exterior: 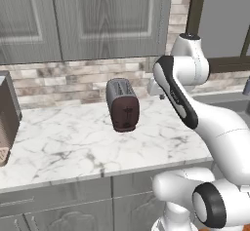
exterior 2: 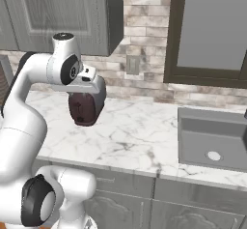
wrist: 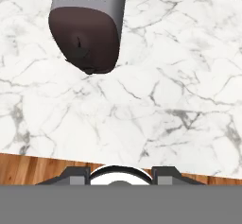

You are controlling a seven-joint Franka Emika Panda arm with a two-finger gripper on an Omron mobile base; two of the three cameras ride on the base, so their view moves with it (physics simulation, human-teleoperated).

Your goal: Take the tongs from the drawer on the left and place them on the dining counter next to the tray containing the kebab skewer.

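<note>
Folded low before the cabinet fronts, the white robot arm (exterior: 195,113) rises over a marble counter (exterior: 63,147) backed by brick wall. On it a dark toaster (exterior: 122,104) stands near the wall, and a grey sink (exterior 2: 212,138) is sunk in farther right. Whether the claw is open or closed cannot be told. Where the tongs lie cannot be told.
</note>
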